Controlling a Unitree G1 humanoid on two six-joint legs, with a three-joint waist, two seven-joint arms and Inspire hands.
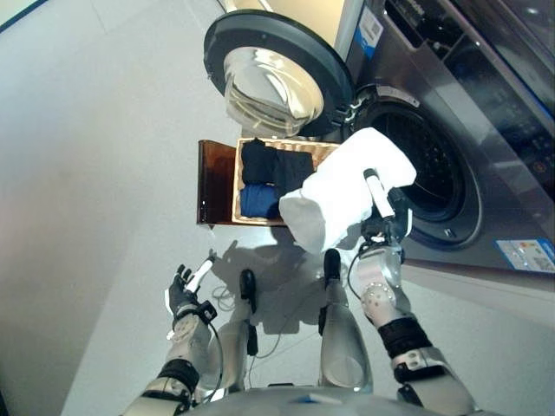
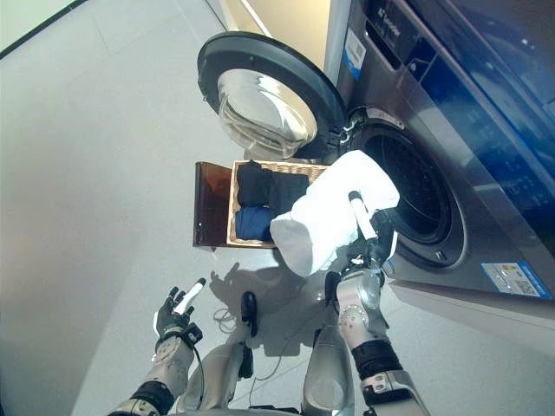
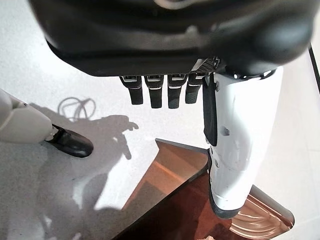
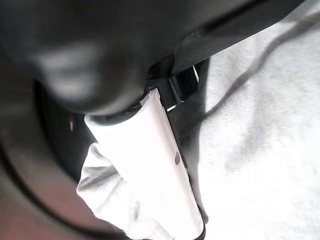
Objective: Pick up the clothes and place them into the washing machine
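My right hand is shut on a white garment and holds it up in front of the washing machine's round opening. In the right wrist view the white-covered thumb presses on the white cloth. The wicker basket rests on the dark brown box beside the machine and holds black clothes and a blue garment. My left hand hangs low over the floor, open and empty, with straight fingers.
The machine's round door stands wide open above the basket. The grey machine front runs along the right. Pale floor lies to the left. The brown box's corner shows in the left wrist view.
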